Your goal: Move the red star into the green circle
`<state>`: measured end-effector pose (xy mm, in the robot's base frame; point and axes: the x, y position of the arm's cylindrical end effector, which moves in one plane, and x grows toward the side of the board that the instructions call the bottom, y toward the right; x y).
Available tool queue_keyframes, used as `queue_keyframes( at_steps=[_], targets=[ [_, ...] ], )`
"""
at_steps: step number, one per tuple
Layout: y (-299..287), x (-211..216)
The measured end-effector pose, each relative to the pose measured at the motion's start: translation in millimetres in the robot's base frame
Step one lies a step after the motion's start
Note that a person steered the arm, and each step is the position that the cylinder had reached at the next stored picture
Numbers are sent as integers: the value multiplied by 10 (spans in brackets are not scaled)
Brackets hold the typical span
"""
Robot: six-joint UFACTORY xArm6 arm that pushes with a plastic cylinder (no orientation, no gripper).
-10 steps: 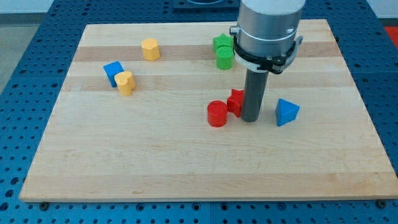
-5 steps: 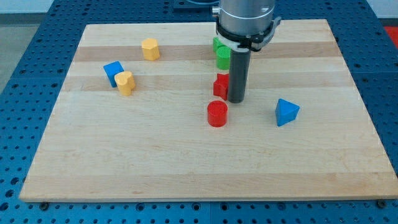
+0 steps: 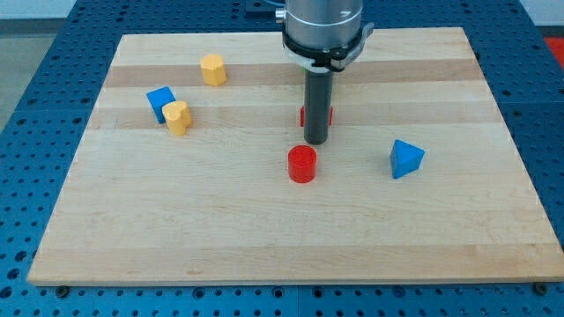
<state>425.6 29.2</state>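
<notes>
My tip (image 3: 316, 143) stands near the board's middle, just above the red cylinder (image 3: 302, 165) and apart from it. The red star (image 3: 302, 115) is mostly hidden behind the rod; only slivers of red show on either side of it, a little above the tip. The green circle and the other green block do not show; the arm's body covers the spot near the view's top where they stood.
A blue triangular block (image 3: 405, 158) lies to the right of the tip. At the left are a blue cube (image 3: 160, 101) touching a yellow heart (image 3: 178, 116), and a yellow hexagon (image 3: 212, 69) farther up. The wooden board (image 3: 176, 238) ends at a blue pegboard.
My tip has moved up and to the left, pushing the red star away from the red cylinder toward the view's top. The red cylinder shifted slightly left. The arm now hides the green blocks.
</notes>
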Motion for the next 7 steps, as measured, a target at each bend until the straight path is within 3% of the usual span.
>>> queue_keyframes(
  at_steps=[4,7],
  targets=[
    [-23,-197],
    [-669,-220]
  ],
)
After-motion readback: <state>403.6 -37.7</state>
